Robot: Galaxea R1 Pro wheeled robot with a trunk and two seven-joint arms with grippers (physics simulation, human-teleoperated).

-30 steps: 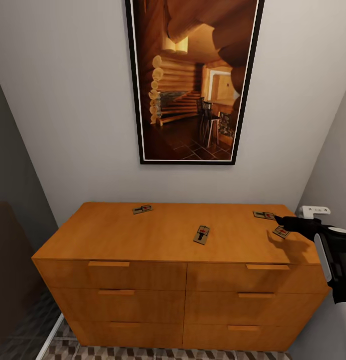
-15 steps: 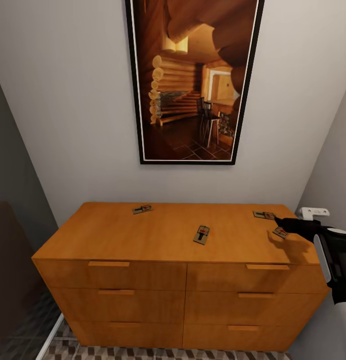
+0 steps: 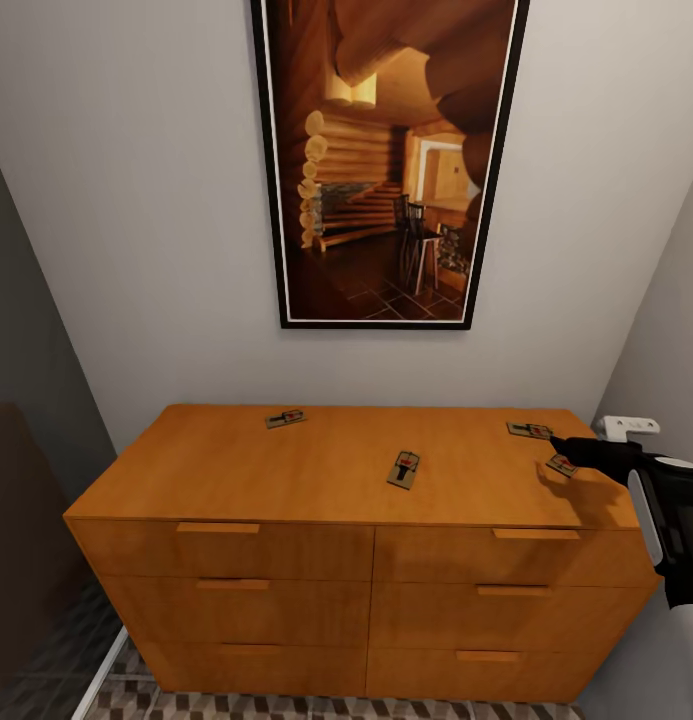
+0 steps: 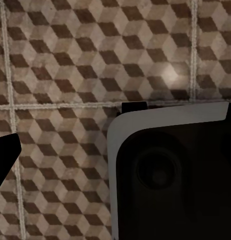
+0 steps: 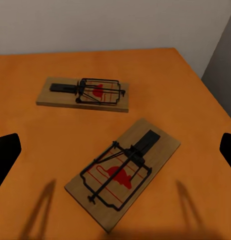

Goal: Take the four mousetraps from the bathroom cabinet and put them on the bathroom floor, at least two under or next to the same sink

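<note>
I am facing a wide orange-brown chest of drawers (image 3: 361, 560) that stands against a pale wall, under a tall black-framed picture of a log cabin interior (image 3: 391, 160). All four mousetraps lie flat on the cabinet top, none yet on the floor. One (image 3: 285, 418) sits toward the back left, one (image 3: 404, 468) near the middle, and two are at the right end: the farther trap (image 3: 528, 431) near the back edge, the nearer trap (image 3: 561, 464) just in front of it.

My right hand (image 3: 558, 444) reaches in from the right side, its dark tip hovering above those two traps and casting a shadow on the wood. In the right wrist view both traps lie apart between its fingers (image 5: 5, 152), which sit wide open at the frame's edges and hold nothing. The nearer trap (image 5: 123, 170) is angled, its red mark visible under the wire; the farther one (image 5: 85, 94) lies behind it.

The left wrist view looks down at the cube-patterned floor tiles (image 4: 95, 55) and part of the robot's black-and-white body (image 4: 170, 170). One dark fingertip (image 4: 4, 155) shows; I cannot tell whether that hand is open or closed.
</note>
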